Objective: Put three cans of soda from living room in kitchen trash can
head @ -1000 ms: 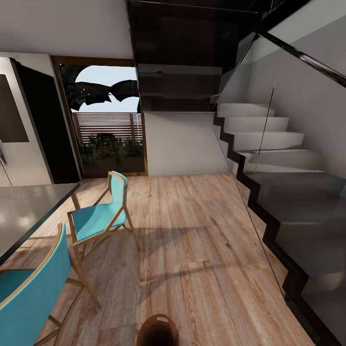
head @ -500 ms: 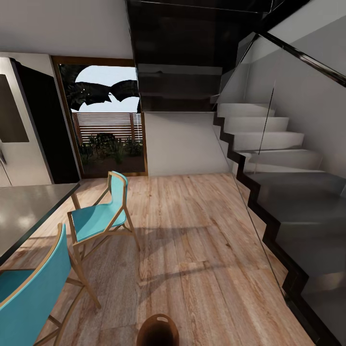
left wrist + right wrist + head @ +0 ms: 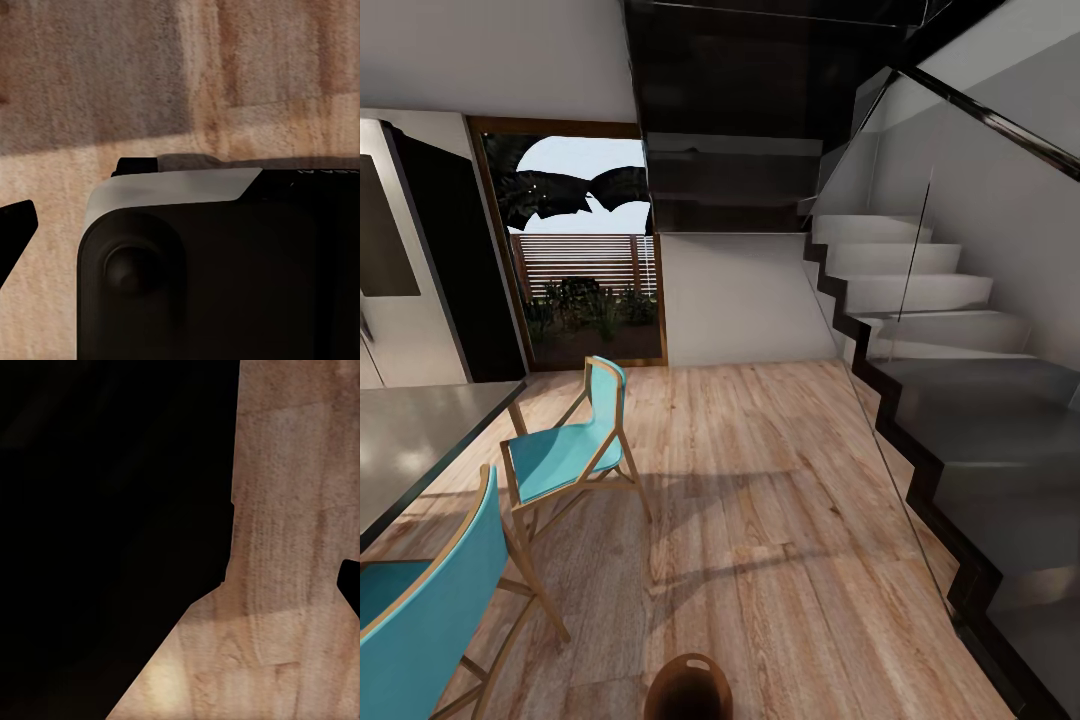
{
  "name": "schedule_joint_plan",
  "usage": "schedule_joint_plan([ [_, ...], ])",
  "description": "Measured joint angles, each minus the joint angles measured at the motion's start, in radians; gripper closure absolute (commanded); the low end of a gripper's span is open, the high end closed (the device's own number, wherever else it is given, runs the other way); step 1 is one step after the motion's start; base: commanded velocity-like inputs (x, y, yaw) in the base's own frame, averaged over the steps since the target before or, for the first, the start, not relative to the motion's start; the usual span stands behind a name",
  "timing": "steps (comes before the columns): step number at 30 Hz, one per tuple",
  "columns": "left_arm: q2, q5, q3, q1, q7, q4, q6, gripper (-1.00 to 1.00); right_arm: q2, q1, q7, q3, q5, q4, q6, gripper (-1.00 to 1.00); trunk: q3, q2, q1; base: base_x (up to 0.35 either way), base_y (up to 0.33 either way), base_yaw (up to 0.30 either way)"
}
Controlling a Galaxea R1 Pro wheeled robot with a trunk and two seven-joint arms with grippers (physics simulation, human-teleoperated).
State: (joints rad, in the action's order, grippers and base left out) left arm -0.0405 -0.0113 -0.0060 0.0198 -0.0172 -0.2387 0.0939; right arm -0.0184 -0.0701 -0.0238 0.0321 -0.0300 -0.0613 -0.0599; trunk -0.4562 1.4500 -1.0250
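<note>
Head view: tash can (image 3: 689, 688) sits on the wood floor (image 3: 780, 500) at the near edge, centre, brown with dark inside and slot handle at the far rim, partly cut off by the frame. Left side: grey table (image 3: 410, 440) with two teal chairs, near chair (image 3: 420, 610) and far chair (image 3: 570, 450), both just beside the table edge. Stainless fridge (image 3: 395, 260) at far left, glass door (image 3: 585, 250) with wood frame beyond it, garden outside. Staircase (image 3: 930, 330) with glass railing climbs along the right side

Left wrist view: dark robot body part (image 3: 210, 270) with a light grey top over wood floor, a dark tip (image 3: 16, 225) at the edge; can't tell whether the left fingers are released or clenched

Right wrist view: large black shape (image 3: 105, 525) against floor planks, small dark tip (image 3: 351, 585) at the edge; right fingers state can't be told either
</note>
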Motion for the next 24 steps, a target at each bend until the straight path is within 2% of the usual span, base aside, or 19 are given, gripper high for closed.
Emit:
schedule_joint_plan([
  [24,0.000,0.000,0.000,0.000,0.000,0.000,0.000,-1.00,0.000,0.000,0.000,0.000,0.000,0.000,0.000,-1.00,0.000,0.000,0.000,0.000,0.000,0.000],
])
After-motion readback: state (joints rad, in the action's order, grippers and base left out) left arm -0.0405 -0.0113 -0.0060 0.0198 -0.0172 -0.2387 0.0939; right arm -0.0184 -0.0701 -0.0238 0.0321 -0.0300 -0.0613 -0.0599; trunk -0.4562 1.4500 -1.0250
